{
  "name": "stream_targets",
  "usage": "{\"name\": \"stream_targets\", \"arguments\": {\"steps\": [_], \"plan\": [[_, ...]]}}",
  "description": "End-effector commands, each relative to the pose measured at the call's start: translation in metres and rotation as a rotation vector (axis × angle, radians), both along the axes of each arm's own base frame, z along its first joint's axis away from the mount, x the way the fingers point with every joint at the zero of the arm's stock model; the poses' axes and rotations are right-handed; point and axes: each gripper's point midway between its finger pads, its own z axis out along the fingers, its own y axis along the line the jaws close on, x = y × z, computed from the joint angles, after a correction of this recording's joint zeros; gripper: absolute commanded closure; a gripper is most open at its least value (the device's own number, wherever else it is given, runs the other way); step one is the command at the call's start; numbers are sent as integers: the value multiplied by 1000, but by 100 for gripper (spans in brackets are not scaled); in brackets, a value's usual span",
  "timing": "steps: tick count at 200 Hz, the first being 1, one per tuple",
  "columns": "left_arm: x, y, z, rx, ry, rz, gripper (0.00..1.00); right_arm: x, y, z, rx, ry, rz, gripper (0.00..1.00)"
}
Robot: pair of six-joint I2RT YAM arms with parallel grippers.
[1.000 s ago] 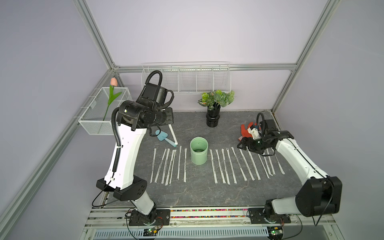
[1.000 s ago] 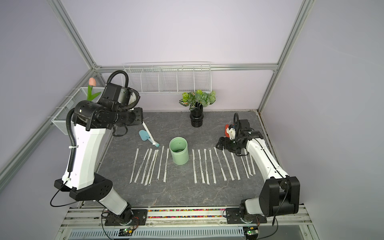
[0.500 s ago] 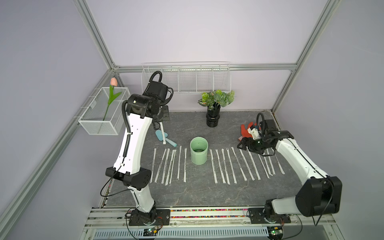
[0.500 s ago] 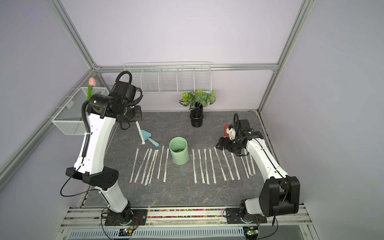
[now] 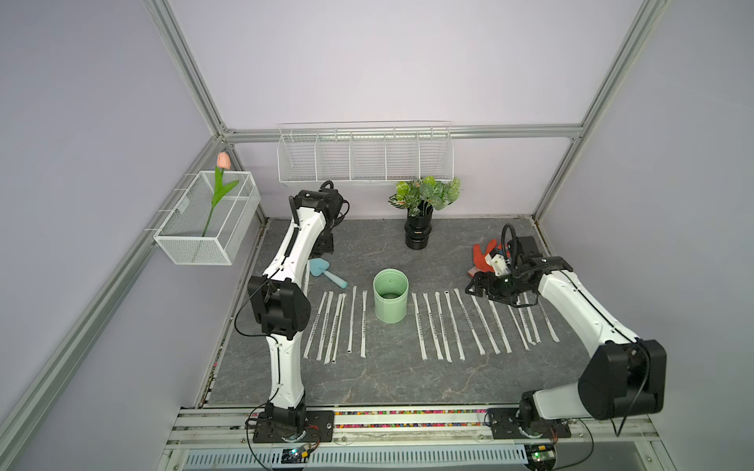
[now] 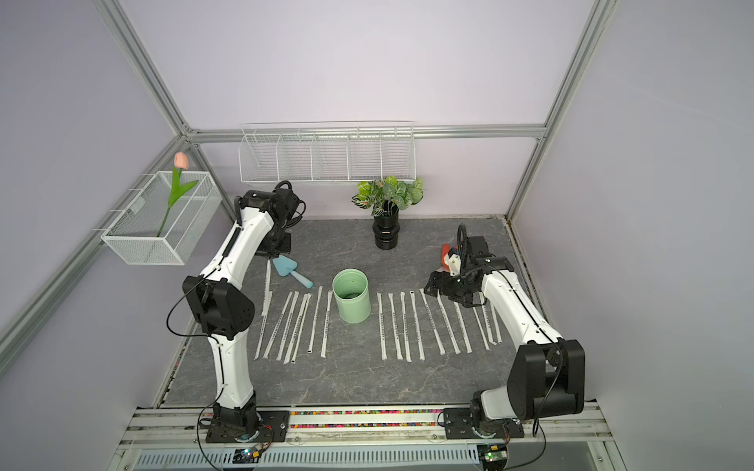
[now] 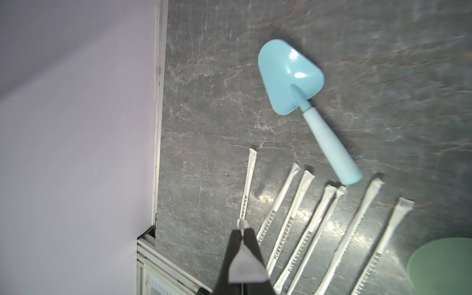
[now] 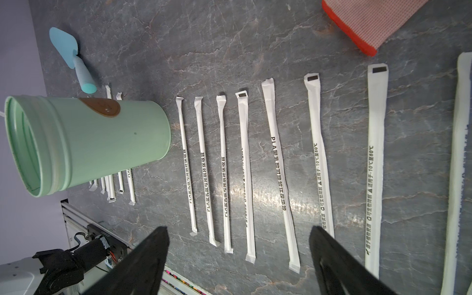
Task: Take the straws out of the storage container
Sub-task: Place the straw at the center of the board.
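Note:
The storage container, a mint-green cup point(image 5: 391, 301) point(image 6: 351, 301), stands upright mid-table, and no straw sticks out of it. Several straws lie in two rows, one left point(image 5: 338, 322) point(image 6: 302, 326) and one right point(image 5: 457, 322) point(image 6: 416, 322) of it. My left gripper point(image 7: 242, 231) point(image 6: 271, 257) is shut on one end of a wrapped straw point(image 7: 249, 178) point(image 6: 266, 289) at the back left, beyond the left row. My right gripper point(image 8: 238, 235) point(image 5: 483, 285) is open and empty above the far ends of the right row.
A blue trowel point(image 5: 326, 272) point(image 7: 291, 79) lies just behind the left row. An orange glove point(image 5: 483, 255) point(image 8: 370, 23) lies behind my right gripper. A black vase with leaves point(image 5: 418, 236) stands at the back. Wire baskets hang on the back wall point(image 5: 363, 163) and the left wall point(image 5: 208, 228).
My left arm swung back and down toward the back left of the table, carrying the straw past the trowel. The right arm has not moved.

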Motion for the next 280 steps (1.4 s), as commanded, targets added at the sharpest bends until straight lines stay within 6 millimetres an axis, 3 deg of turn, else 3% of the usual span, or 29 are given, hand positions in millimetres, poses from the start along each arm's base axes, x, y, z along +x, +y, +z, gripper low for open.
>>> {"name": "stream_targets", "arguments": {"steps": [1,56,152,280], "plan": [[-32,32,-9,88,172,31,96,0,-2,-14,-10,23,12,11],[-29,56,-29,85,224,51,96,9,0,-30,-7,66,19,11],[-42,62,-93,27,345,55,95,20,3,-44,-9,102,17,11],[-31,76,-134,-11,375,66,90,24,5,-54,-26,143,23,11]]}}
